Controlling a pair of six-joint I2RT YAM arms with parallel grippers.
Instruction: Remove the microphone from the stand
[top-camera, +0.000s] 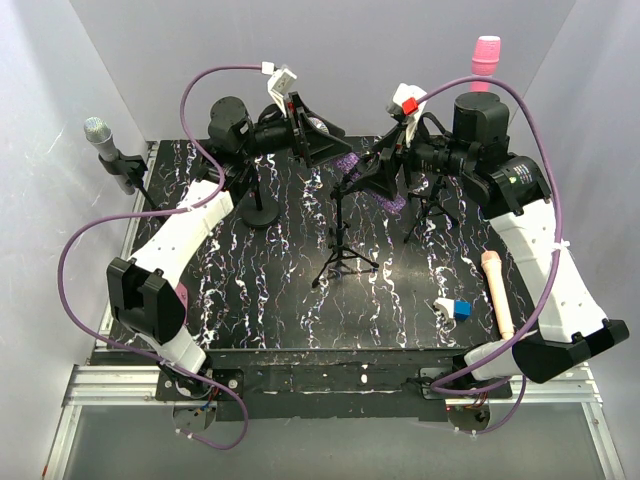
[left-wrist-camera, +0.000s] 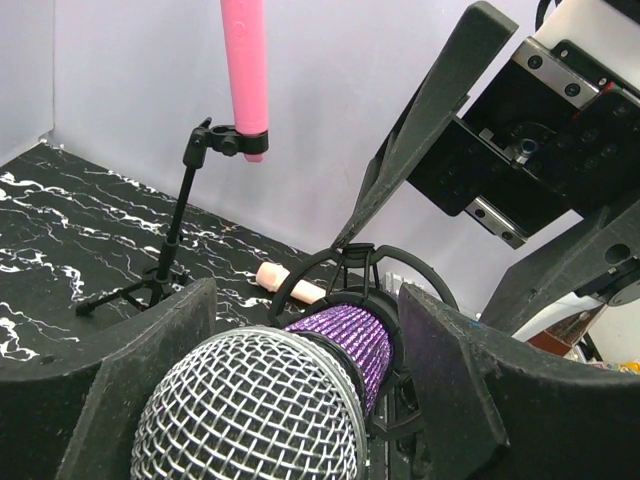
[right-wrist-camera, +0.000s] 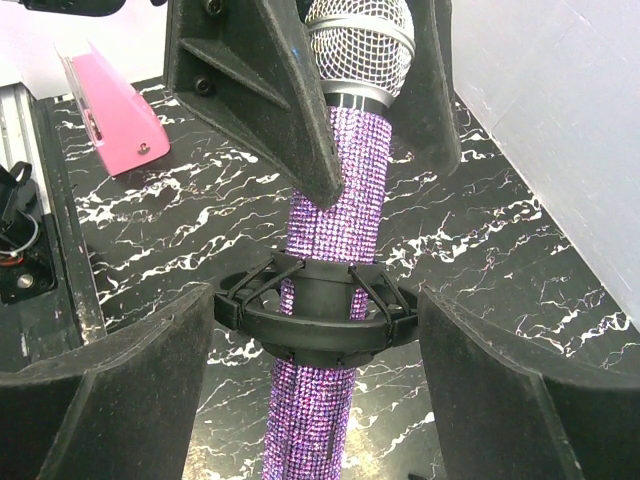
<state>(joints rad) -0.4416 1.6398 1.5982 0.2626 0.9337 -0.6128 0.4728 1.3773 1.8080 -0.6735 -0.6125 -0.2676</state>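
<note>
Now the purple microphone (right-wrist-camera: 335, 190) sits in the ring (right-wrist-camera: 270, 318) of its stand (top-camera: 340, 240) on the tabletop (right-wrist-camera: 480, 250). The left claw (left-wrist-camera: 300, 340) is around its silver head (left-wrist-camera: 250, 410). The right claw (right-wrist-camera: 315, 330) is around the ring. The right claw seems to be squeezing. I cannot tell if the left claw is squeezing.

table (top-camera: 270, 290): black top, white marbled veins | back wall (top-camera: 340, 50): plain, pale, behind table | left wall (top-camera: 50, 80), right wall (top-camera: 600, 100): pale panels flanking table | rails (top-camera: 330, 392): silver metal along table's near edge | floor (top-camera: 330, 445): grey, below table | light: soft, even
</note>
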